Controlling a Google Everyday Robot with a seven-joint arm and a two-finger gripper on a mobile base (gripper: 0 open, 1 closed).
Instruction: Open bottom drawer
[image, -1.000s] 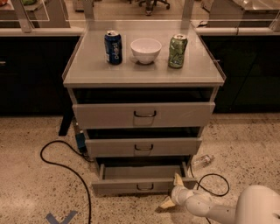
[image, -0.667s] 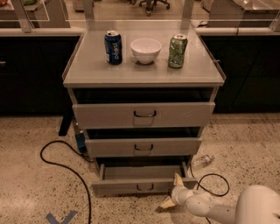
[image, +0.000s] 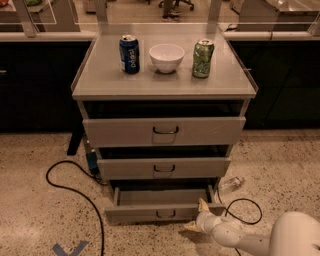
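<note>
I am standing over a speckled terrazzo floor (image: 40, 165) in a dim, warm-lit room, facing a pale grey counter (image: 105, 80) that sits on a stack of three drawers. Behind it a row of dark cabinets (image: 35, 85) runs under a light ledge. In a line nearer the front of the counter top stand a blue can (image: 129, 54), a white bowl (image: 166, 57) and a green can (image: 203, 58), each upright and a little apart from the next. The top drawer (image: 125, 132) is the tallest and widest, and the middle drawer (image: 130, 169) sits below it. The bottom drawer (image: 135, 214) is lowest, right at the floor, and stands out in front of the other two so that its flat grey tray (image: 162, 196) shows from above. Its small dark wire handle (image: 165, 215) is at the middle of the front. The robot's white arm (image: 250, 240) comes in from the lower right corner, low over the floor. The tool (image: 195, 216) is at the right end of the bottom drawer's front, released, with its two pale fingers (image: 202, 205) splayed apart and nothing between them. The upper one is touching or just beside the drawer's right corner. A black cable (image: 75, 190) loops over the floor on the left, and a second cable loop (image: 247, 202) lies on the right, just behind the arm. A clear bottle (image: 231, 183) lies on its side by the cabinet's right foot, and a blue tape mark (image: 70, 248) sits at the near edge of the floor.
</note>
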